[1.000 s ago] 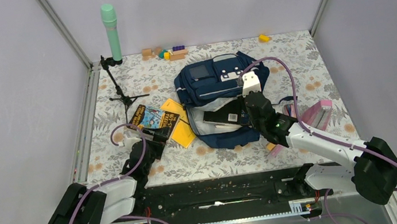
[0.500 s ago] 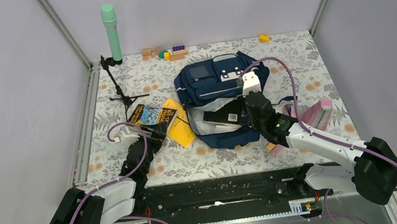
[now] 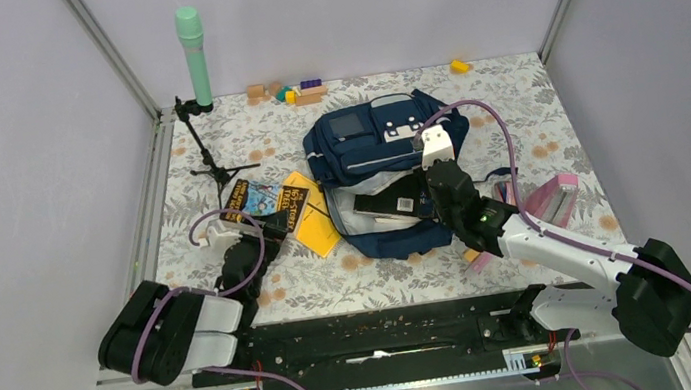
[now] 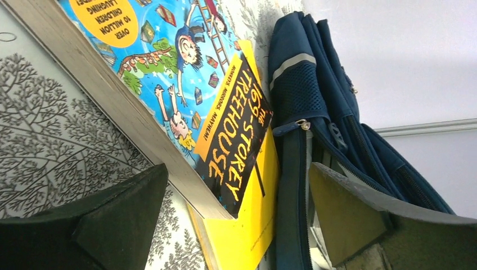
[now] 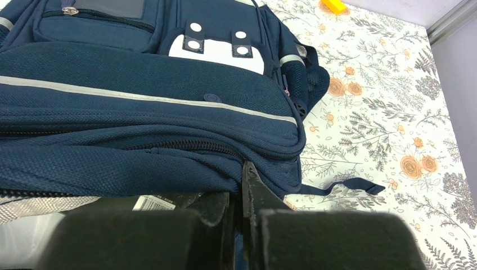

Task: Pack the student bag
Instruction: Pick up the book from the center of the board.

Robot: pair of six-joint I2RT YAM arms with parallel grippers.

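The place is a robotics lab test cell. Plain lilac-grey panel walls point(image 3: 348, 13) set in aluminium corner posts point(image 3: 108, 50) box in a floral-printed surface point(image 3: 533, 120). A black metal mounting rail point(image 3: 380, 337) runs at 6 o'clock, and a mint-green cylinder on a small black tripod point(image 3: 193, 54) stands at 11 o'clock.

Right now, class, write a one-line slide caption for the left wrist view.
Open left gripper faces a Treehouse storybook overlapping a yellow booklet, beside the navy student bag.
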